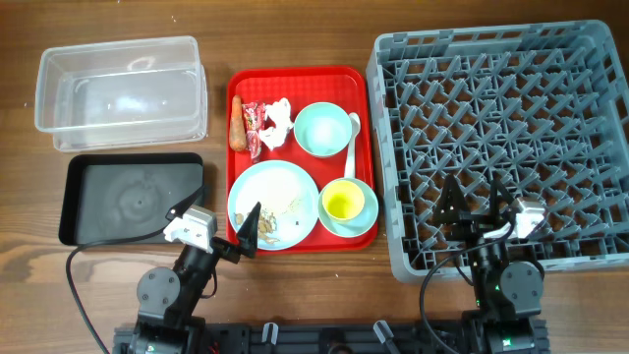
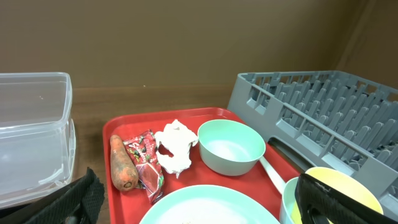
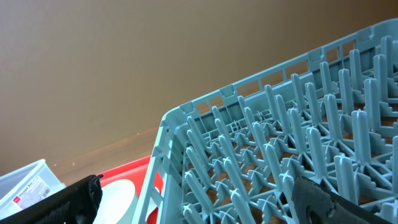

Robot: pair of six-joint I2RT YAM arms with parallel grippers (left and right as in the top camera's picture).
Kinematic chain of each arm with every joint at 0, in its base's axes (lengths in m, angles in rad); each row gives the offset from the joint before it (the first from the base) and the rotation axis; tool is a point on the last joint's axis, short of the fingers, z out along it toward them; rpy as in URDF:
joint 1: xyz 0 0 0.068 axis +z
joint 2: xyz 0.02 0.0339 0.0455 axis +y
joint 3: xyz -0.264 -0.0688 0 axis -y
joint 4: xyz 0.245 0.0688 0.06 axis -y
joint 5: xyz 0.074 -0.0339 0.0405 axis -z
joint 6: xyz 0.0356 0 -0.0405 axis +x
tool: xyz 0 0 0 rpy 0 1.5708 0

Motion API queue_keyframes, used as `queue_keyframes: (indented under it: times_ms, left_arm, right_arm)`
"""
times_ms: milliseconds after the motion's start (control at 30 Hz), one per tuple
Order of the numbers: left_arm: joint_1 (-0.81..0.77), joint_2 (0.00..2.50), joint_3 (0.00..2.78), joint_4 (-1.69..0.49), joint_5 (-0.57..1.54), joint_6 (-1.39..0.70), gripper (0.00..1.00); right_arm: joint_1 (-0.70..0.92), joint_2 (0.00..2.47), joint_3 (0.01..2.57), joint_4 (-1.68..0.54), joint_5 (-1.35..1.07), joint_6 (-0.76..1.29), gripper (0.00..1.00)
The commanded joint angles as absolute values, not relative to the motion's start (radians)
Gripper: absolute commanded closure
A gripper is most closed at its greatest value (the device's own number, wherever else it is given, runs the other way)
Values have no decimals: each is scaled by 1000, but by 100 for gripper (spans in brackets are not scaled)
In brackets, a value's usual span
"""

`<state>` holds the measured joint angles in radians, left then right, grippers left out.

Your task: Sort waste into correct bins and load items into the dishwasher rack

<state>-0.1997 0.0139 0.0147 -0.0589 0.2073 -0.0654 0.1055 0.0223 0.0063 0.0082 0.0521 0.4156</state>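
1. Now, nothing is sorted yet. The job looks to be at its very start.
2. The crumpled white tissue, the red-and-white wrapper and the small orange carrot piece lie side by side at the back left of the flat red plastic serving tray.
3. Brownish food scraps sit on the pale blue round plate, at the front of that tray.
4. The small yellow cup sits inside the light blue bowl. The mint-green bowl and the white spoon are behind it.
5. The big grey plastic rack with pegs, the clear plastic tub and the shallow black tray hold nothing.
6. The left pincer is spread wide and holds nothing, raised by the plate's near edge. The right pincer is spread too, also holding nothing, over the front of the rack.
7. I think the left pincer should go first. It should reach over the plate, come down on the tissue, and pinch only that, not the wrapper right beside it.
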Motion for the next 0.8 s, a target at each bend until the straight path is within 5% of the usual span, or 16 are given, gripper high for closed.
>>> queue_keyframes:
  times_ms: [0,633,767]
  left_arm:
    - [-204,7,6,-56,213,-72,0]
    - [-204,7,6,-56,209,-57,0]
    - [-204,7,6,-56,214,-61,0]
  right_arm:
    - [101,18,5,12,43,422,0]
    - [101,18,5,13,43,424,0]
    - [101,18,5,12,38,599,0]
